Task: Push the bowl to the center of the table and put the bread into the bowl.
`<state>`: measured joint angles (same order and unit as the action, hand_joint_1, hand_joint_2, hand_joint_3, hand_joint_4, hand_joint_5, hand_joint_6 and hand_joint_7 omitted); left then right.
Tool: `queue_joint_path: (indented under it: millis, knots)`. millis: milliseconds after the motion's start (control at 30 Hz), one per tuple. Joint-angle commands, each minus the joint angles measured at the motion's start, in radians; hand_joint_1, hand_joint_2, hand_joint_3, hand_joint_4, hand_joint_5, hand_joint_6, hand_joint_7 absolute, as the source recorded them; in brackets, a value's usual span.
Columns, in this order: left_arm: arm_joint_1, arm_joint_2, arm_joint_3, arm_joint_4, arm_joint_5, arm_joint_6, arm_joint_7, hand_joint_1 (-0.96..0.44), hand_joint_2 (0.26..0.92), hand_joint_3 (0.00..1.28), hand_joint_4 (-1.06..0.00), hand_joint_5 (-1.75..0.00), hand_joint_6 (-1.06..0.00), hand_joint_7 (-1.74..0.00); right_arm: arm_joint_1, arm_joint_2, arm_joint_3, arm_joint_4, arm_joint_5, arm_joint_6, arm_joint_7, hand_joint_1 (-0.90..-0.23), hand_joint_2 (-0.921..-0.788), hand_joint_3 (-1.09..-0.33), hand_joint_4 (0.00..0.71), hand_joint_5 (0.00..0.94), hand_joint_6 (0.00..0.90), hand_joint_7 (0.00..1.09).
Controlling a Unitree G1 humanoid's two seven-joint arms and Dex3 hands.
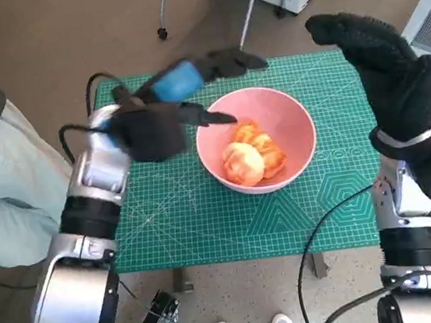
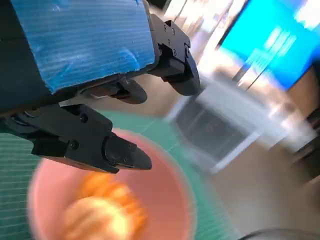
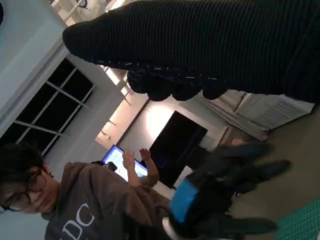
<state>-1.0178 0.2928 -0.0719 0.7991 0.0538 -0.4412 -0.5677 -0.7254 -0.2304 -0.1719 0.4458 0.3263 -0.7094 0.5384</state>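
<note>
**Both hands empty, bread in the pink bowl**

Two hands hung above the table with nothing in either of them. In the head view the pink bowl (image 1: 256, 138) sat near the middle of the frame on the green cutting mat (image 1: 207, 219), and the bread (image 1: 251, 153), a golden-orange lump, lay inside it toward the nearer wall. The left hand (image 1: 168, 108), black with blue tape over its back, was raised at the upper left of centre, blurred, its fingers (image 1: 213, 117) spread apart over the bowl's left rim without touching the bowl or the bread. The right hand (image 1: 384, 77), in its black knitted glove, stood at the upper right of the frame, well apart from the bowl, fingers loosely extended and holding nothing.

In the left wrist view the taped hand filled the upper left, and below its parted fingers the bowl and bread showed at the lower left, blurred.

In the right wrist view the glove ran along the top; a person (image 3: 55, 200) in a brown hooded top appeared at the lower left, with the left hand visible at lower centre.
</note>
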Motion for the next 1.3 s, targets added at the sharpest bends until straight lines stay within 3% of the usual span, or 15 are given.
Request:
queue_joint_path:
  millis: [33, 333, 433, 500, 700, 1000, 1300]
  knots:
    - [0.094, -0.061, 0.111, -0.069, -0.153, -0.053, 0.040, -0.29, 0.887, 0.01, -0.50, -0.05, -0.40, -0.39, -0.005, 0.004, 0.000, 0.001, -0.037, 0.013, -0.044, -0.665, -0.921, -0.711, 0.211, 0.063, -0.001, 0.62]
    - [0.294, -0.156, 0.145, -0.394, -0.150, -0.028, 0.268, -0.23, 0.897, 0.00, -0.44, 0.00, -0.35, -0.26, -0.024, 0.016, 0.008, -0.021, -0.103, 0.027, -0.146, -0.657, -0.921, -0.735, 0.222, 0.068, -0.001, 0.61]
    - [0.339, -0.163, 0.144, -0.473, -0.144, -0.013, 0.303, -0.21, 0.907, 0.00, -0.41, 0.00, -0.24, -0.39, -0.032, 0.023, 0.013, -0.025, -0.119, 0.033, -0.171, -0.658, -0.921, -0.739, 0.224, 0.069, -0.001, 0.61]
    - [0.356, -0.167, 0.144, -0.504, -0.145, -0.004, 0.316, -0.20, 0.913, 0.00, -0.39, 0.00, -0.17, -0.50, -0.038, 0.024, 0.016, -0.022, -0.127, 0.033, -0.181, -0.660, -0.921, -0.741, 0.226, 0.069, -0.001, 0.62]
    - [0.392, -0.173, 0.146, -0.563, -0.150, 0.023, 0.341, -0.18, 0.917, 0.00, -0.34, 0.00, -0.08, -0.56, -0.056, 0.025, 0.027, -0.008, -0.138, 0.039, -0.194, -0.654, -0.921, -0.745, 0.227, 0.067, -0.001, 0.64]
    - [0.415, -0.159, 0.139, -0.589, -0.109, 0.016, 0.370, -0.17, 0.917, 0.00, -0.31, 0.00, -0.04, -0.57, -0.071, 0.021, 0.032, 0.026, -0.141, 0.033, -0.189, -0.659, -0.921, -0.744, 0.230, 0.064, -0.001, 0.64]
    - [0.425, -0.157, 0.139, -0.589, -0.119, -0.001, 0.363, -0.14, 0.920, 0.00, -0.29, 0.00, -0.03, -0.56, -0.065, 0.017, 0.040, 0.023, -0.169, 0.010, -0.200, -0.658, -0.921, -0.758, 0.227, 0.056, -0.001, 0.61]
